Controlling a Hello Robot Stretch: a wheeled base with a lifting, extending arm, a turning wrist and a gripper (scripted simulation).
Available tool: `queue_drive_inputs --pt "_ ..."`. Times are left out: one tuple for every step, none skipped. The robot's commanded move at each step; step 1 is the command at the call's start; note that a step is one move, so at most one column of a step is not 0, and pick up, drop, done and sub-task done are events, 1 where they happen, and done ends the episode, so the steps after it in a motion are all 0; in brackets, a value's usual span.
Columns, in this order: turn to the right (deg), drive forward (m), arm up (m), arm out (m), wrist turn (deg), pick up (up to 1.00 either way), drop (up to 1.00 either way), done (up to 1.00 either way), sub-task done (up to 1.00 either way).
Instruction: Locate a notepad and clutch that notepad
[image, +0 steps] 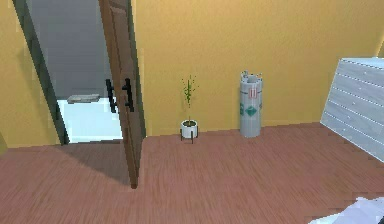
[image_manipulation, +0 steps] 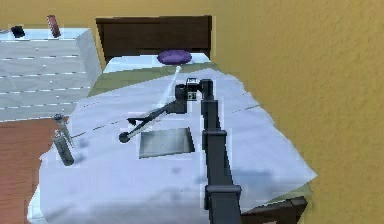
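Your hand (image_manipulation: 133, 131) sits at centre frame in the arm side view, its thin fingers slanting down-left from the dark body at the arm's (image_manipulation: 212, 150) far end. You cannot tell from here whether the fingers are apart or together, nor whether they hold anything, since the bed's (image_manipulation: 250, 130) pale sheet lies right behind them.

Just right of and below the fingertips a flat grey square (image_manipulation: 165, 143) lies on the sheet. Its shape fits a notepad, and it is close beside the arm's left edge. Whether the hand touches it cannot be told.

Farther left, near the bed's edge, you see a grey cylinder (image_manipulation: 63, 140) standing. Up the frame, a purple round thing (image_manipulation: 175, 57) rests by the dark headboard (image_manipulation: 150, 25). At upper left is a white dresser (image_manipulation: 45, 70) with two small things on top.

In the forward view, an open brown door (image: 122, 90) stands left of centre. A potted plant (image: 188, 110) and a tall grey-green cylinder (image: 250, 103) stand against the yellow wall (image: 290, 50). The dresser (image: 360, 100) shows again at the right edge.
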Motion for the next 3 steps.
queue_drive_inputs --pt "0.0 0.0 0.0 0.0 33.0 0.0 0.0 0.0 0.0" --pt "0.0 0.0 -0.3 0.0 0.0 0.0 0.0 0.0 0.0" --pt "0.0 0.0 0.1 0.0 0.0 0.0 0.0 0.0 0.0"
